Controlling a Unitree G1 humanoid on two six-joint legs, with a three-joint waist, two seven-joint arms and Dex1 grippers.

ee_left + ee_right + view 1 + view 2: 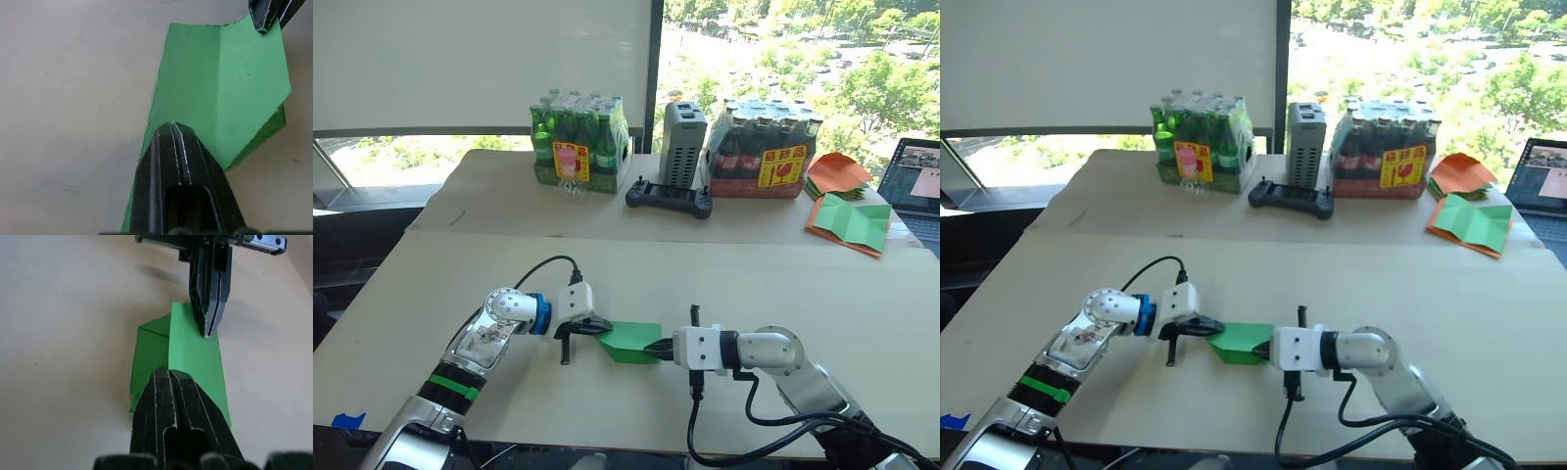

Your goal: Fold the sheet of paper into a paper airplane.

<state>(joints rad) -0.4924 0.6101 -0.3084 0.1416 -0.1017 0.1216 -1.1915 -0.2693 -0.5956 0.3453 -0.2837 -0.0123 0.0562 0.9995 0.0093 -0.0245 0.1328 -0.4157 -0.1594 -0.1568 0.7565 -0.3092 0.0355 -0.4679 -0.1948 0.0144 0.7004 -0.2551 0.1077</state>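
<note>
The green paper (630, 341) lies partly folded near the front edge of the table (431, 284), between the two pincers, and both are pinching it. From the head camera, the left pincer (598, 330) comes in from nine o'clock with its two black fingers pressed together on the paper's left corner. The right pincer (656, 347) reaches from three o'clock, and its fingers are likewise closed on the opposite edge. In each wrist view the fingers meet with no gap to be seen, and the paper runs out from under their tips toward the other pincer, whose tip sits at the far end of the sheet.

Holding it at both ends probably keeps the thin sheet steady and lets one side be lifted or turned over against the other. A ridge runs lengthwise down the middle of the paper, with a darker flap tucked along one long side, so a fold is already in place. It is not yet a pointed dart, so I judge the work is still at an early or middle stage.

At the back of the table, toward twelve and one o'clock, stand two packs of bottles (578, 143), a grey box (683, 145), a black controller (669, 198) and spare orange and green sheets (847, 211), all well apart from the work.
</note>
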